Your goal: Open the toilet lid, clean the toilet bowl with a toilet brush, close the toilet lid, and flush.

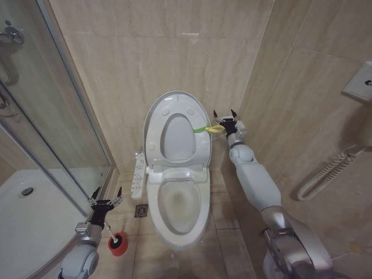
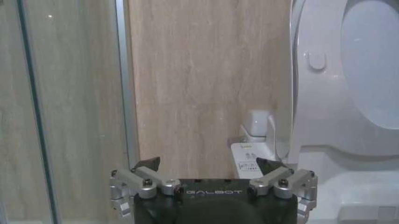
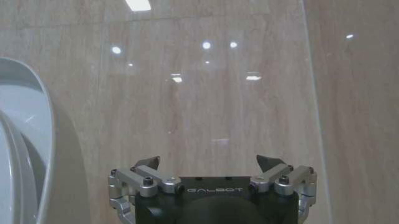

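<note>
- Left gripper is hovering low by the shower glass, fingers spread, pinching nothing.
- Toilet brush is sitting in its red holder on the floor, just below and slightly nearer than those fingers; one brush, one holder.
- Step in hand looks like the brush pickup: lid is already up, bowl not yet scrubbed.
- To do it well: I'd be keeping the fingers spread, dropping straight down over the thin white handle, closing on the handle rather than the red cup, then lifting vertically so the holder isn't tipping.
- Toilet bowl is lying open, off to the side of the left fingers; one bowl.
- Toilet lid is standing upright against the wall; one lid, seat ring raised with it.
- Right gripper is moving beside the lid's edge, fingers spread, green-yellow strap right at them, apparently not clamped.
</note>
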